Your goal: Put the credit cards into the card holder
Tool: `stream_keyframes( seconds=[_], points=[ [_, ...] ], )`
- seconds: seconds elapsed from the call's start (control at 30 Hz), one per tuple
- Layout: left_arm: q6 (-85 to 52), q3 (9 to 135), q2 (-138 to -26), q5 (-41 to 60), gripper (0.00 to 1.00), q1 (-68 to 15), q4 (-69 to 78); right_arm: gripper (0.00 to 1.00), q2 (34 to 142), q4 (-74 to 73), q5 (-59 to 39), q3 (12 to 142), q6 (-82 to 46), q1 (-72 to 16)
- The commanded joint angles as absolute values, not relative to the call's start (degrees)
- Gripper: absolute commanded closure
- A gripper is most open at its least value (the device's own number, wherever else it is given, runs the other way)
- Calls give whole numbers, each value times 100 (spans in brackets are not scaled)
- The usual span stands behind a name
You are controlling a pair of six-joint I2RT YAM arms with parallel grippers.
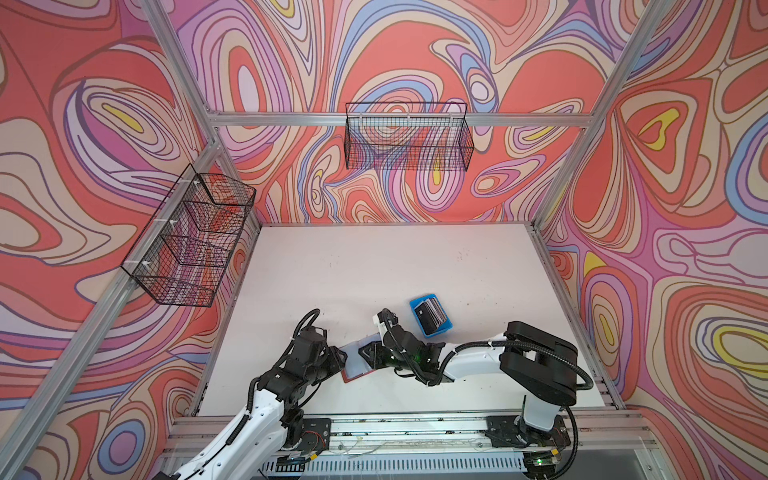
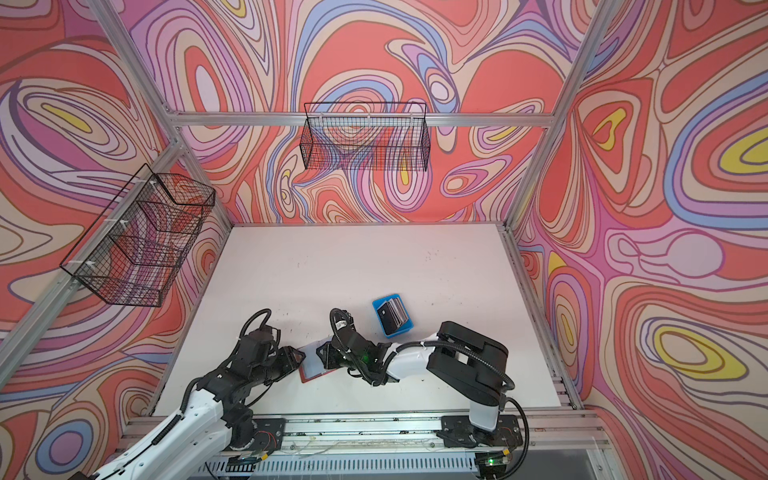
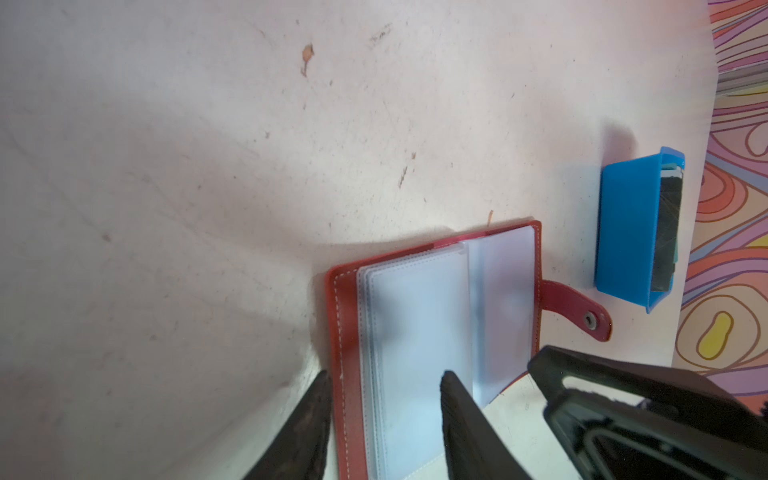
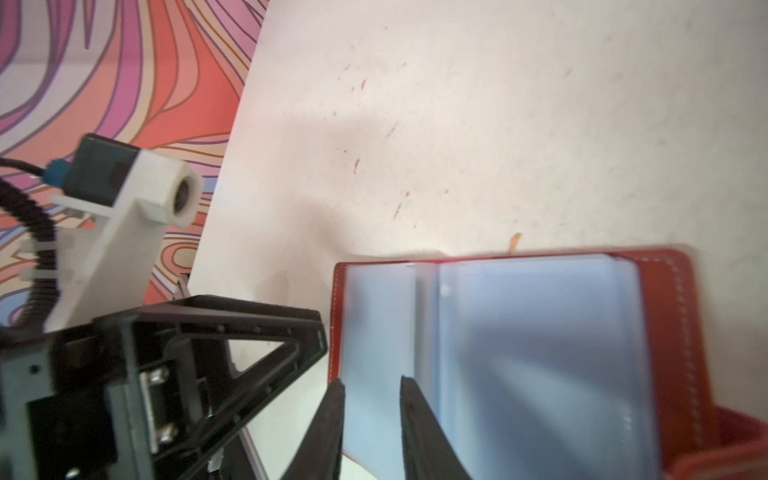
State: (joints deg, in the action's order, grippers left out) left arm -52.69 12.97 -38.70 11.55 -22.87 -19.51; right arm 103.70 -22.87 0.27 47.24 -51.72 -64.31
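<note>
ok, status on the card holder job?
Left gripper partly closed, astride a cover edge of the open card holder. Right gripper slightly open over the sleeves, no card. Credit cards in blue tray. Nothing blocking.

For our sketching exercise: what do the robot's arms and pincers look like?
The left arm and right arm have white shells, black joints and ribbed black cables. The left pincer and right pincer each have two tapering black fingers on triangular black frames.

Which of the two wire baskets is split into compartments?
The left-wall basket: it is partitioned into several sections, while the back-wall basket is one undivided trough.
</note>
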Motion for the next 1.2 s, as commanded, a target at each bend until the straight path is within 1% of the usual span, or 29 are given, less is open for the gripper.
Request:
stream_keyframes(
  seconds=[0.0, 0.1, 0.2, 0.47, 0.57, 0.7, 0.77, 0.8, 0.83, 0.93, 1.03, 1.1, 1.17],
  points=[
    [-5236, 1242, -3963, 1160, 54, -2262, -1797, 74, 10203, -1830, 386, 4665, -4994, -6468],
    [-5264, 1202, -4123, 1212, 52, -2255, -1607, 75, 10310, -1741, 425, 4760, -4983, -6596],
    [-5265, 1204, -4357, 1255, 53, -2260, -1553, 77, 10548, -1756, 382, 4903, -5055, -6709],
    [-5113, 1282, -5082, 1407, 54, -2258, -725, 83, 10996, -2180, 183, 5083, -5307, -6724],
    [-4948, 1497, -5341, 1397, 55, -2263, -711, 84, 11103, -2240, 185, 5199, -5322, -6721],
    [-4687, 1969, -5387, 1163, 55, -2257, -1299, 84, 10877, -2003, 307, 5235, -5224, -6700],
    [-4521, 2212, -5161, 751, 52, -2252, -1916, 78, 10383, -1696, 567, 5118, -5057, -6639],
    [-4444, 2338, -5000, 505, 49, -2251, -2187, 75, 10146, -1506, 747, 5047, -4959, -6606],
    [-4361, 2453, -4807, 289, 44, -2258, -2500, 70, 9649, -1216, 976, 4962, -4822, -6562],
    [-4230, 2803, -4369, -303, 36, -2267, -3275, 62, 8728, -317, 1586, 4911, -4397, -6375],
    [-4275, 3363, -4097, -1130, 34, -2266, -4280, 56, 7949, 756, 2142, 5008, -3989, -5935],
    [-4395, 3491, -4013, -1816, 40, -2282, -4642, 52, 7606, 1272, 2275, 5068, -3759, -5530],
    [-4401, 3280, -3989, -2226, 41, -2283, -4443, 49, 7399, 1672, 2263, 5138, -3448, -5071]
  ],
)
